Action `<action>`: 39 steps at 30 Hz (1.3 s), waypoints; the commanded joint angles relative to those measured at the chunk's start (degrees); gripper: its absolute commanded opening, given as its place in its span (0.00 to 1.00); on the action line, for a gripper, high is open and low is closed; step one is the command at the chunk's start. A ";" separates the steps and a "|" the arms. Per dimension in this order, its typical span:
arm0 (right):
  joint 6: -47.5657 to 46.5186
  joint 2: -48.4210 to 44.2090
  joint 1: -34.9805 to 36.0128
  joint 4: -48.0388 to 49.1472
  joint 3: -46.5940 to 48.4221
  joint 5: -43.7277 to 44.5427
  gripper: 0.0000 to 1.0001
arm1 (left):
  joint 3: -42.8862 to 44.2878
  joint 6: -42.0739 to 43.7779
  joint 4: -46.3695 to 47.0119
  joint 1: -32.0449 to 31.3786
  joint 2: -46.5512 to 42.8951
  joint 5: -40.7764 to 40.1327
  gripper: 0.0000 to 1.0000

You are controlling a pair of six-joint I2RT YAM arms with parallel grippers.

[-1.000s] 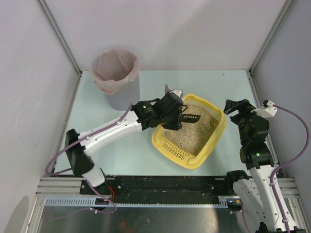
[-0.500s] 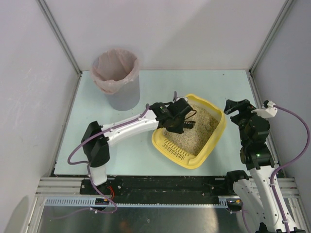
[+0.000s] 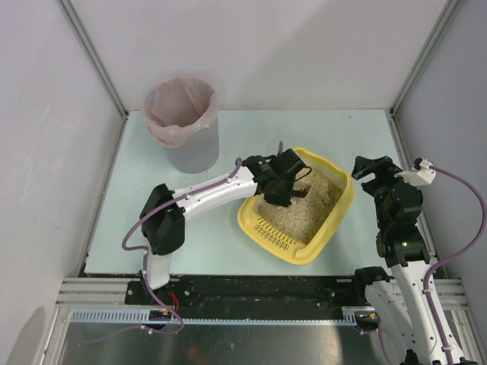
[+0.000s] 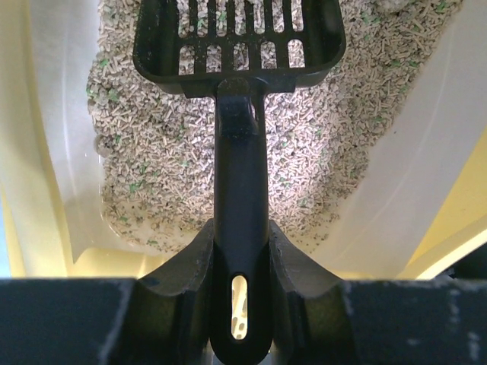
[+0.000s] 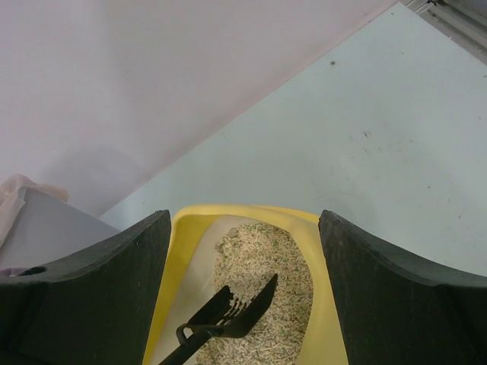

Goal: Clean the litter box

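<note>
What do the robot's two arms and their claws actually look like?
The left arm and right arm have white tube-like segments joined by chunky black joints. A lilac cable loops alongside each. The left gripper and right gripper are black, each with two broad, curved matte fingers.

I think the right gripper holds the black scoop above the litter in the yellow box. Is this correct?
No: the left gripper holds the black scoop above the litter in the yellow box. The left wrist view shows it closed on the handle; the right gripper is open, empty.
</note>
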 commanded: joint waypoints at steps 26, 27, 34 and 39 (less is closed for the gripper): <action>-0.58 -0.76 -0.24 0.51 -0.29 1.10 0.84 | 3.72 4.77 5.59 1.99 10.19 -3.71 0.00; -0.66 -0.85 -0.24 0.42 -0.29 1.19 0.84 | 3.63 4.86 5.77 1.99 10.63 -3.80 0.00; -0.84 -1.03 -0.24 0.42 -0.29 1.63 0.84 | 2.14 4.95 7.26 2.34 11.78 -4.41 0.00; -0.75 -0.59 -0.24 0.51 -0.29 1.28 0.84 | 1.08 5.21 8.75 2.34 12.13 -4.50 0.00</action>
